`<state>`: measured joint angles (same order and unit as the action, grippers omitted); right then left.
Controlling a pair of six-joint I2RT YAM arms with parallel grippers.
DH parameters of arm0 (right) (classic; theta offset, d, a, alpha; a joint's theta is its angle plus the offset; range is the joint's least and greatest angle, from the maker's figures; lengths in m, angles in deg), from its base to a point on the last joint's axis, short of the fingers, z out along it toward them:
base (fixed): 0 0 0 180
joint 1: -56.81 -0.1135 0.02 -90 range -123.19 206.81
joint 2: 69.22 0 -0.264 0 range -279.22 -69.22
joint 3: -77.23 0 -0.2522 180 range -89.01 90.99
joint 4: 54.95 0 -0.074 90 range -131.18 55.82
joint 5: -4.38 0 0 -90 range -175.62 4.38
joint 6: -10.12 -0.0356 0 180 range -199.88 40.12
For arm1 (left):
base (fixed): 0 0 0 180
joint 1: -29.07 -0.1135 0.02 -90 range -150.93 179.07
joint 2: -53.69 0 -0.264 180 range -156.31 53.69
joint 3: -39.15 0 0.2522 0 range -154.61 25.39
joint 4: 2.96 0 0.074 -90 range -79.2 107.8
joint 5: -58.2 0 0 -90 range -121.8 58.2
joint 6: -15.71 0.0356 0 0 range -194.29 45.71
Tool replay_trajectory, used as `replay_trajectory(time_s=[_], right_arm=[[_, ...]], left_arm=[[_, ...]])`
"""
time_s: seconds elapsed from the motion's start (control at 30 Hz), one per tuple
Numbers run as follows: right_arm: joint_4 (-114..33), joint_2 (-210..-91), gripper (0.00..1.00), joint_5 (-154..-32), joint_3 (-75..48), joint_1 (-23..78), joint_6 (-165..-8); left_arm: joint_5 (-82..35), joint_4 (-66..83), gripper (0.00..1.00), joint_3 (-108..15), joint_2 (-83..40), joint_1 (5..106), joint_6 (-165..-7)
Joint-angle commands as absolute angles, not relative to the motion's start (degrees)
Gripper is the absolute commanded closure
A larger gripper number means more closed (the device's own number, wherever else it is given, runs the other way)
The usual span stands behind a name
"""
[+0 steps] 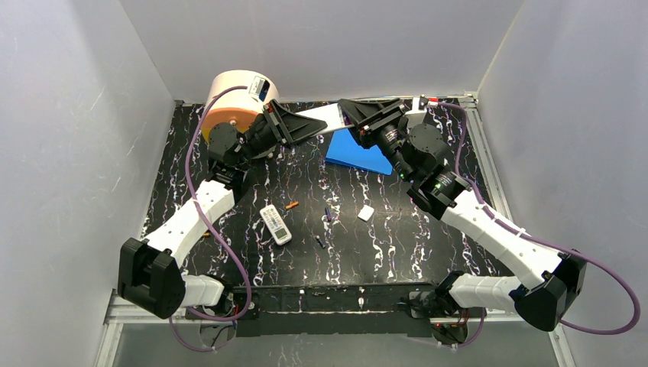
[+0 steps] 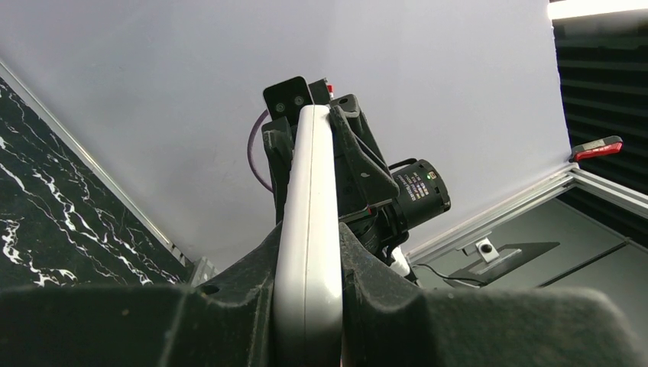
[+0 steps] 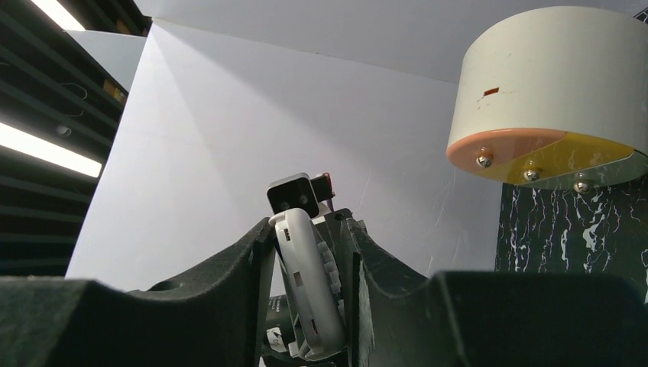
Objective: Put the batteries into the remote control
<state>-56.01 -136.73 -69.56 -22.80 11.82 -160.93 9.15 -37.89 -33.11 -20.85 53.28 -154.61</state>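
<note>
Two claws meet in the air over the back of the black marbled table (image 1: pixel 397 245). The left gripper (image 2: pixel 309 252) clamps tight on one end of a long white plastic remote control (image 1: pixel 325 117). The right gripper (image 3: pixel 309 252) stands narrow around the other end, and I cannot tell whether it is pressing. Below lie a small white buttoned remote (image 1: pixel 276 224), a tiny orange battery (image 1: pixel 291 205) and a purple battery (image 1: pixel 328 214).

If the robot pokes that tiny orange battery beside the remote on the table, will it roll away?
Probably. The orange battery is a thin cylinder lying on its side on the flat table, so a sideways nudge would likely roll it. It looks stiff, and being far smaller than the remote, it is probably light.
</note>
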Motion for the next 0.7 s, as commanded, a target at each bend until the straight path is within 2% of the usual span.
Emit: replay_trajectory(time_s=[0.0,0.13,0.27,0.4,0.47,0.53,0.6,0.67], right_arm=[[-59.7,-136.6,0.63,-70.0,-20.7,12.2,-161.1],[-59.3,-136.6,0.67,-70.0,-20.5,12.3,-159.9],[-59.2,-136.7,0.76,-69.8,-20.3,12.3,-157.3],[-58.5,-136.8,0.74,-69.3,-19.8,12.3,-154.1],[-57.5,-137.0,0.63,-69.2,-19.3,12.4,-153.0],[-57.6,-136.8,0.42,-69.4,-19.3,12.6,-152.9],[-58.1,-136.5,0.28,-69.7,-19.5,12.8,-152.8],[-59.1,-136.1,0.24,-69.8,-19.8,13.1,-152.5]], left_arm=[[9.7,-39.6,1.00,-33.0,-18.8,53.3,-154.6],[9.1,-39.6,1.00,-33.4,-18.8,53.3,-155.7],[8.2,-39.6,1.00,-34.0,-19.1,53.3,-158.1],[7.3,-38.9,1.00,-35.0,-19.0,53.3,-160.9],[7.1,-37.4,1.00,-35.4,-18.8,53.3,-161.3],[6.9,-36.6,1.00,-35.5,-18.6,53.3,-161.3],[6.7,-35.8,1.00,-35.1,-18.5,53.3,-161.5],[6.4,-35.6,1.00,-34.6,-18.4,53.3,-161.7]])
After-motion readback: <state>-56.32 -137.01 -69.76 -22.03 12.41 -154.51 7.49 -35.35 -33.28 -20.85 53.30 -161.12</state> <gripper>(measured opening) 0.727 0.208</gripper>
